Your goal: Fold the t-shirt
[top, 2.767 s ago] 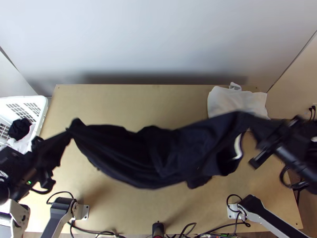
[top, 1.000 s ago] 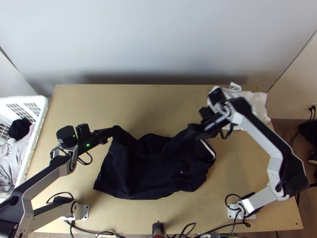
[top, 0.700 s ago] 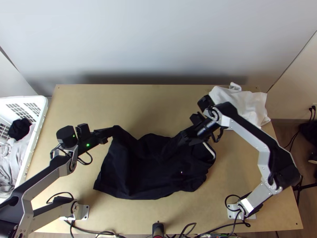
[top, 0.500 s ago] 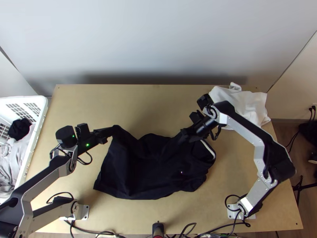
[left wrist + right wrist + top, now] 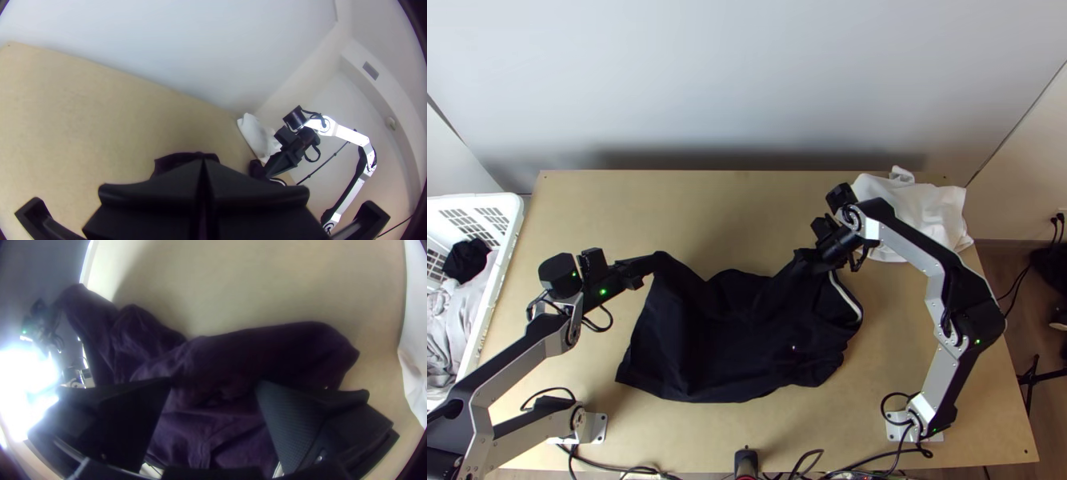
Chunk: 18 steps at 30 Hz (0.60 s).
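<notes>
With the left gripper [image 5: 203, 165] clamped on the t-shirt [image 5: 715, 344], we should center the right gripper [image 5: 213, 382], jaws apart, over the cloth edge [image 5: 267, 335], close firmly, then tension evenly.

Robotics lab, by the two arms [image 5: 909, 244], loose cables [image 5: 885, 406] and wooden table [image 5: 667, 208].

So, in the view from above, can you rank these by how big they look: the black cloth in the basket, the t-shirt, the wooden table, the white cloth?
1. Wooden table
2. Dark t-shirt
3. White cloth
4. Black cloth
</notes>
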Tool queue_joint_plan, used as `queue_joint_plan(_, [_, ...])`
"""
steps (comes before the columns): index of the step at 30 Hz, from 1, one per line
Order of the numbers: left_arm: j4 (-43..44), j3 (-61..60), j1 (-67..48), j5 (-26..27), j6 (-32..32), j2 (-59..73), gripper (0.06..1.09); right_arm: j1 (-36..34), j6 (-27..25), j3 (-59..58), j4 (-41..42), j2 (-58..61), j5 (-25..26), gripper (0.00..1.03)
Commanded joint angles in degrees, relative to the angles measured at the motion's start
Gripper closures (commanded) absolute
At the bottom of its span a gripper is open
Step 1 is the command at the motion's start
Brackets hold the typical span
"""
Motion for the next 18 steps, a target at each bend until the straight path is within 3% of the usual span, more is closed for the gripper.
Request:
queue_joint_plan(1, [0.0,-0.31,-0.17,-0.24,-0.59,-0.21,1.05,1.92,0.27,0.46,1.95,0.8,0.18,0.19])
queue_joint_plan(5, [0.0,-0.4,-0.17,-0.5,-0.68,-0.48,1.05,3.33,0.35,0.54,2.04,0.27,0.18,0.2])
queue_joint_plan(8, [0.0,-0.4,-0.17,-0.59,-0.68,-0.48,1.05,3.68,0.44,0.28,2.65,0.19,0.18,0.55])
queue_joint_plan(10, [0.0,-0.4,-0.17,-0.68,-1.03,-0.56,1.05,3.86,0.44,-0.16,3.62,-0.43,0.18,0.9])
queue_joint_plan(11, [0.0,-0.4,-0.17,-0.68,-1.3,-0.91,1.05,3.86,0.44,-0.34,3.88,-1.22,0.18,1.0])
queue_joint_plan(14, [-0.08,-0.22,-0.17,-0.85,-3.14,-4.08,1.05,3.68,0.35,-0.6,4.32,-8.43,0.35,1.0])
queue_joint_plan(18, [-0.17,1.45,0.8,-2.61,-5.16,-10.32,1.05,2.89,0.27,1.51,8.8,-21.87,4.48,1.0])
